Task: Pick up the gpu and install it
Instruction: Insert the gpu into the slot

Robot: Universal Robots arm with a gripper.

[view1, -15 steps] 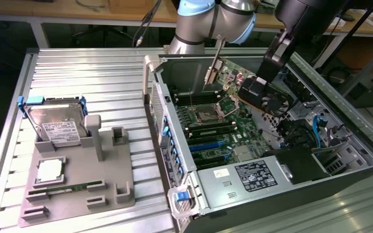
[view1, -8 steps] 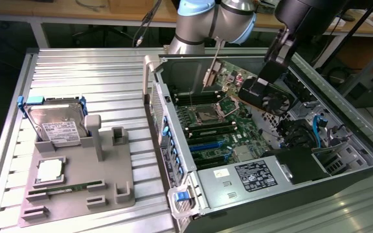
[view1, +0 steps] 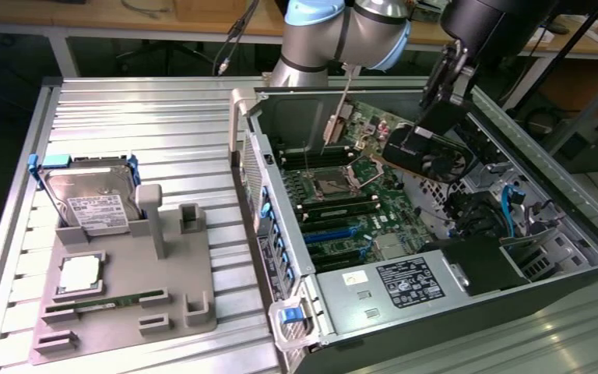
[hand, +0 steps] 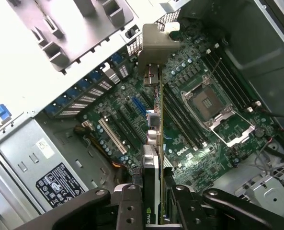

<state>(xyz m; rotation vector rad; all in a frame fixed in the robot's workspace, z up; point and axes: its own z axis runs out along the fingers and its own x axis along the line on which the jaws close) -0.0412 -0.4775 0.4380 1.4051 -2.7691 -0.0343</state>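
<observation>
Install step in hand. Gripper (hand: 154,197) closed narrowly on the gpu (hand: 151,160); card held edge-on, bracket end foremost, above the motherboard (hand: 194,143) inside the open case (view1: 289,105), not seated. Seating likely calls for squaring the card edge over an expansion slot (hand: 112,136)

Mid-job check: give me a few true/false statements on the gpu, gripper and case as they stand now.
1. The gripper is clamped on the gpu. True.
2. The gpu is seated in a slot. False: it hangs tilted above the motherboard.
3. The hard drive stands in the grey holder outside the case. True.
4. The case's side is closed. False: it is open, motherboard exposed.
</observation>
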